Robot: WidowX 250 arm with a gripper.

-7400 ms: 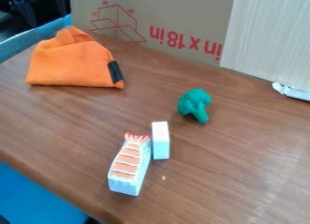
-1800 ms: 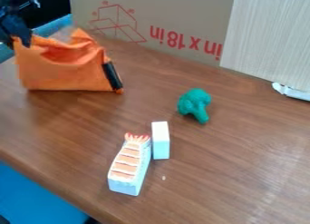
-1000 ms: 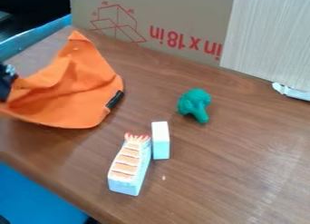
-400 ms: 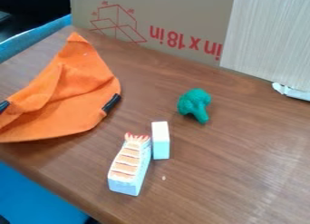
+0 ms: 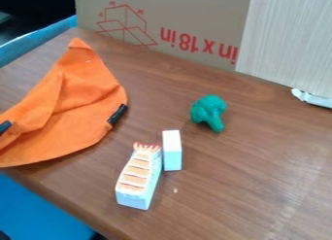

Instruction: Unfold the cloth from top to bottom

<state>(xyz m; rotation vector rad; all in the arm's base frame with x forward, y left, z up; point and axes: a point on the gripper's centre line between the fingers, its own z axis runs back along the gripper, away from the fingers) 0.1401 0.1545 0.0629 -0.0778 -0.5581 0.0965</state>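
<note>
1. Orange cloth [image 5: 77, 115] lies at nine o'clock on the table [image 5: 253, 185], its peak [image 5: 80, 47] at one o'clock from my fingers [image 5: 5, 127].
2. I have them narrow, pinching a fold.
3. Pulling toward seven o'clock should open it lengthwise.

The cloth [image 5: 74, 122] lies at left on my counter [image 5: 259, 185], with my gripper [image 5: 5, 127] at its left side. Toy sushi [image 5: 138, 178] sits to its right, nearer the camera, a block [image 5: 172, 150] just beside it at right. Toy broccoli [image 5: 208, 111] lies beyond, farther right; cardboard [image 5: 181, 15] stands behind, a panel [image 5: 285, 35] at right.
</note>
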